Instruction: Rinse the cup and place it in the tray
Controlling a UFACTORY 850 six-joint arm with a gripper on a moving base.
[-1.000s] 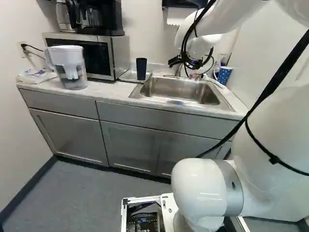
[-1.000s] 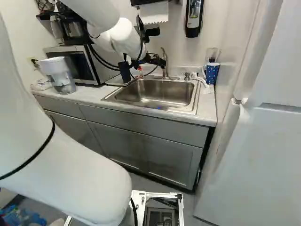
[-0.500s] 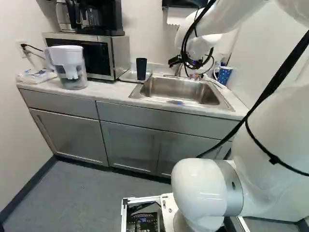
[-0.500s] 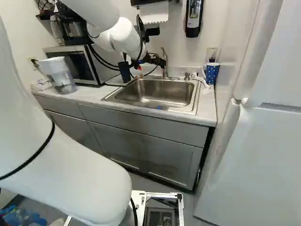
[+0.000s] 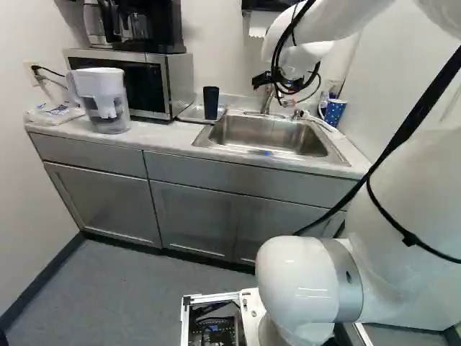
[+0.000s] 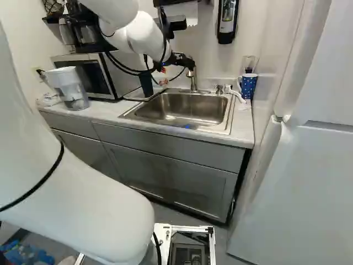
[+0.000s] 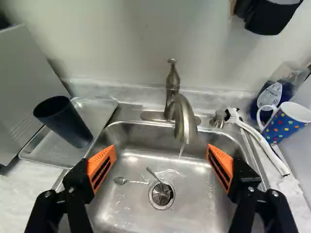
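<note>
Nearest, at the foot of the left base view: my white arm's lowest joint (image 5: 295, 281). Above it, across the middle left of that frame, grey cabinets (image 5: 108, 205) carry the pale table (image 5: 162, 133).

Steel sink (image 7: 131, 208) set in the table, upper centre of the right base view. Wrist view shows two small spoons in its basin, one (image 7: 120, 180) beside the drain (image 7: 157, 200), the other (image 7: 154, 174) reaching over its edge.

Pincer (image 6: 190, 62), upper centre of the right base view, is spread wide, orange pads (image 7: 102, 167) well apart, nothing held between them. From the wrist I see the faucet (image 7: 184, 116) ahead, its spout lined up with the gap; a thin stream of water falls from it.

The dark cup (image 7: 68, 124) stands upright on the metal tray (image 7: 41, 150), left of the sink in the left base view, out of my grasp. Clear pitcher (image 5: 112, 119) on the table at upper left of that view, in front of the microwave (image 5: 155, 86), which has a coffee maker (image 5: 155, 25) on top. A white-handled brush (image 7: 265, 145) and spotted mug (image 7: 286, 124) are past the sink's other side, bottle (image 7: 277, 92) just behind the mug. Farthest, on the wall at the top of the right base view: paper towel (image 6: 190, 14) and soap dispenser (image 6: 226, 22).
</note>
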